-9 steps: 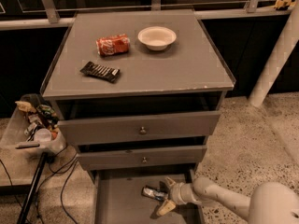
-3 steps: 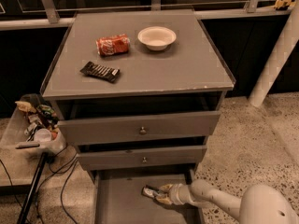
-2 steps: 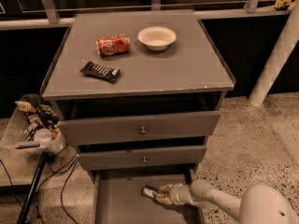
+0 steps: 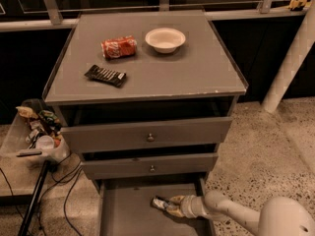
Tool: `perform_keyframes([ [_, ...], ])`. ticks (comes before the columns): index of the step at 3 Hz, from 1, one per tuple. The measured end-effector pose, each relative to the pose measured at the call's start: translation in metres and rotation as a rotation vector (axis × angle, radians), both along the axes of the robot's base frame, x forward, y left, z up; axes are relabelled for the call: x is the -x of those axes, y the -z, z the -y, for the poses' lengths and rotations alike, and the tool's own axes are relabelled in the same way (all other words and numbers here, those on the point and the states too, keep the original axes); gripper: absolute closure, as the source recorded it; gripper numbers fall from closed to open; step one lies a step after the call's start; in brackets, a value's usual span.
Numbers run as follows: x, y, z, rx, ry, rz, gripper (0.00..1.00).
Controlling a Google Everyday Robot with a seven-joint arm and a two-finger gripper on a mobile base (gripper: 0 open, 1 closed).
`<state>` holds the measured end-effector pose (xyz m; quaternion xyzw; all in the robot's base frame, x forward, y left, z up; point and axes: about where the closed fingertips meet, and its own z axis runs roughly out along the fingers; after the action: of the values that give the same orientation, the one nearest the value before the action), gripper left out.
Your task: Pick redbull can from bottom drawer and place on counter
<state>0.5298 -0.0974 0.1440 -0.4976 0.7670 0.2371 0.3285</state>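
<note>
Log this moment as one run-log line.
gripper: inside bottom drawer, at redbull can | redbull can: lying on drawer floor | counter: can not yet placed

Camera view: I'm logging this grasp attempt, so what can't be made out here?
The redbull can: its right end is covered by the gripper, which sits in the bottom drawer; markings too small to read.
The bottom drawer: front cut off by the picture's lower edge.
The two upper drawers: insides hidden in shadow behind their fronts.

Grey counter (image 4: 197, 77): white bowl (image 4: 165, 39) | red can (image 4: 118, 47) lying left of bowl | dark snack bar (image 4: 105, 75) front-left of bowl | gripper (image 4: 168, 205) in bottom drawer (image 4: 125, 210), clasping redbull can (image 4: 158, 203)
</note>
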Motion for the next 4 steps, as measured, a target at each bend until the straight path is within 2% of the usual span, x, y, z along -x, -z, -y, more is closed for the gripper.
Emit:
perform_keyframes([
  [1,0.015,-0.021,0.014,-0.021,-0.002,0.026,1.00],
  [2,0.031,-0.055,0.033,-0.052,-0.007,0.075,1.00],
  [3,0.044,-0.095,0.057,-0.050,-0.015,0.119,1.00],
  [4,0.049,-0.140,0.079,0.010,-0.029,0.138,1.00],
])
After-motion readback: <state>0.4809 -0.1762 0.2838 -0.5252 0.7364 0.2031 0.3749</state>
